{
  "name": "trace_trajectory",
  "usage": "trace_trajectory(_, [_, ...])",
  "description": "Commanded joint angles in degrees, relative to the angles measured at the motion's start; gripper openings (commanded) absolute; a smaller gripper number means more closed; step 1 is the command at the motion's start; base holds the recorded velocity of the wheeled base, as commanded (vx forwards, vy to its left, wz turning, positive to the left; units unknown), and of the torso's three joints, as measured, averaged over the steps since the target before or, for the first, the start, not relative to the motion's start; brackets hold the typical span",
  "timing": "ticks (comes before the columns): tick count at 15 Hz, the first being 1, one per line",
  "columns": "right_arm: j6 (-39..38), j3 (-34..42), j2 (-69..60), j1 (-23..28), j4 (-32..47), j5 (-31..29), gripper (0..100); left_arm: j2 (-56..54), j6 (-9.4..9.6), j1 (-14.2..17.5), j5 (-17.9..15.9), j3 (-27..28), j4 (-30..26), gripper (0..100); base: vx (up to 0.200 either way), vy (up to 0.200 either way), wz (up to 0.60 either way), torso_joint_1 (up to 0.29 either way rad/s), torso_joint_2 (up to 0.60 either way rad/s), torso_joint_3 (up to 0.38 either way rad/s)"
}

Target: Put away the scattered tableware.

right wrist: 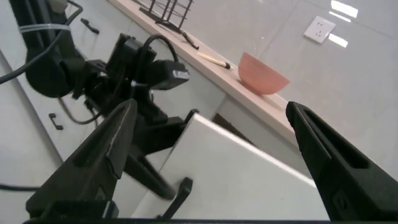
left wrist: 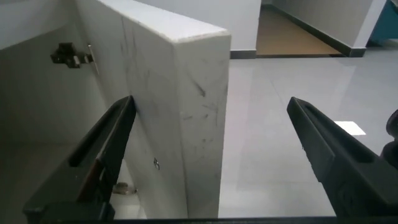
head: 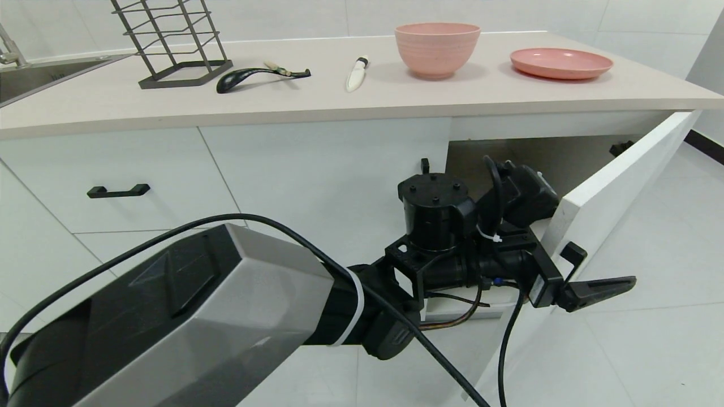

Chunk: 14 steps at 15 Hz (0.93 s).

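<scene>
On counter, spoon lies crosswise, scoop end toward rack. Left gripper spread astride cabinet door edge; right gripper spread, empty.

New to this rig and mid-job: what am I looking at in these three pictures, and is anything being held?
This is a two-armed robot. The large picture comes from its head camera, looking down at a counter and cabinets. The other two come from a camera on each wrist; the black prongs are gripper fingers. The left gripper is open, one finger either side of the edge of the open door. The right gripper is open and holds nothing. On the counter are a rack, a spoon, a white utensil, a bowl and a plate.
</scene>
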<state>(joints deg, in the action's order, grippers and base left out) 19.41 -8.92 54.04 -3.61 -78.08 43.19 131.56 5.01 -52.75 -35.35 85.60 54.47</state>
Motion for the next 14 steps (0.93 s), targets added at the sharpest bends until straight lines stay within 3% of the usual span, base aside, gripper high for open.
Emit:
trace_trajectory(1, [-0.07,-1.54,0.01,0.0,0.03,-0.12,100,0.54,0.0,-1.04,0.46,0.09,0.02,100,0.0,0.0,0.0,0.0,0.0,0.0])
trace_trajectory(14, [0.02,-5.23,-1.22,0.0,0.03,-0.92,100,5.02,0.0,-8.51,1.78,0.35,1.34,100,0.0,0.0,0.0,0.0,0.0,0.0])
